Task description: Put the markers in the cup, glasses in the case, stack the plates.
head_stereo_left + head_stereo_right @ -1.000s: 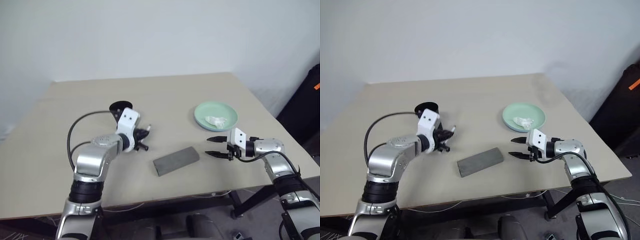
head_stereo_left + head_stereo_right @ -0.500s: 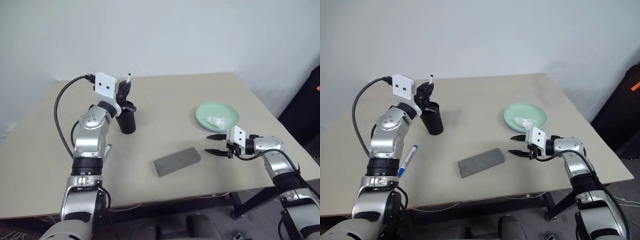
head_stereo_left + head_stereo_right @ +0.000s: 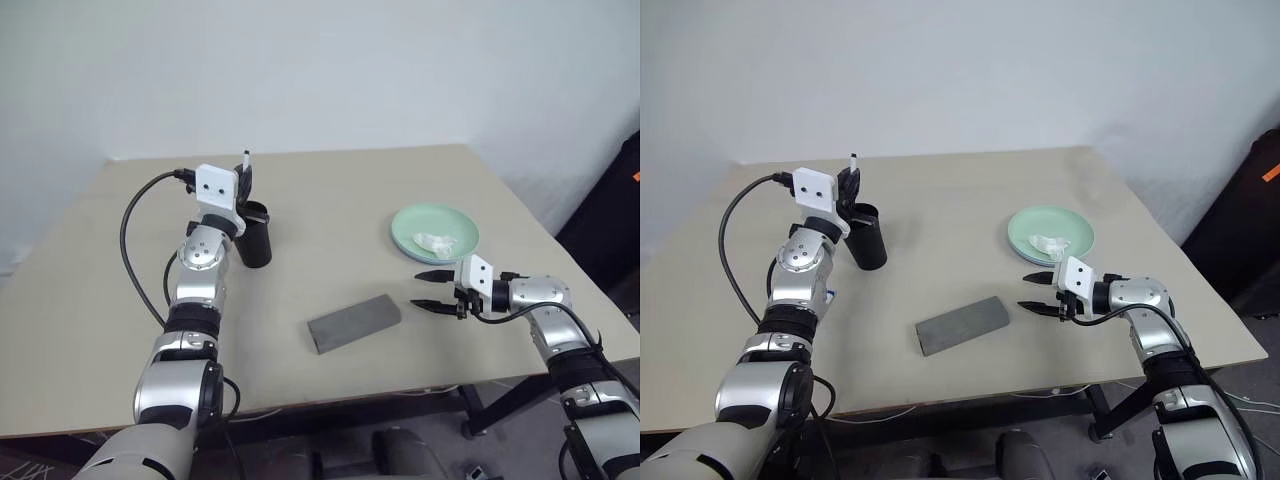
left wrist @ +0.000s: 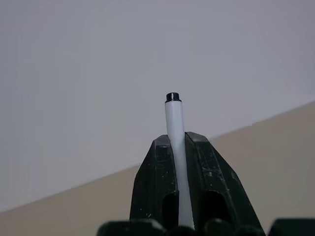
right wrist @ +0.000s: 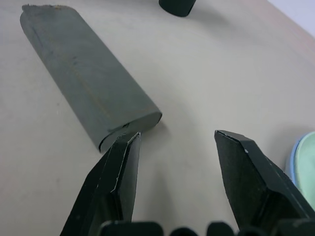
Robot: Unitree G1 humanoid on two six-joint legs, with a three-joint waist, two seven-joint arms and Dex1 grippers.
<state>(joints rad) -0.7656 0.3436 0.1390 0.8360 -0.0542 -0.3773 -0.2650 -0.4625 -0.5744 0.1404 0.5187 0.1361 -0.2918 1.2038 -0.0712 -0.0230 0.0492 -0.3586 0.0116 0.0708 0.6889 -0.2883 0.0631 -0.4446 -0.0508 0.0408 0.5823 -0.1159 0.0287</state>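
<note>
White marker (image 4: pixel 175 147) pinched upright between the fingers of the left gripper (image 3: pixel 243 181), directly above the black cup (image 3: pixel 254 235) at about ten o'clock on the table (image 3: pixel 330 185). Grey case (image 3: pixel 353 322) closed at six o'clock; mint plate (image 3: pixel 434 232) with crumpled paper (image 3: pixel 434 241) at three o'clock. Right gripper (image 3: pixel 432 289) spread wide and empty between case and plate.

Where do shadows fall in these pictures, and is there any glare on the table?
Right wrist view: the case casts only a thin, soft shadow at its end. Left eye view: light is even, the table shows no glare. Left wrist view: the marker is evenly lit against the wall.
</note>
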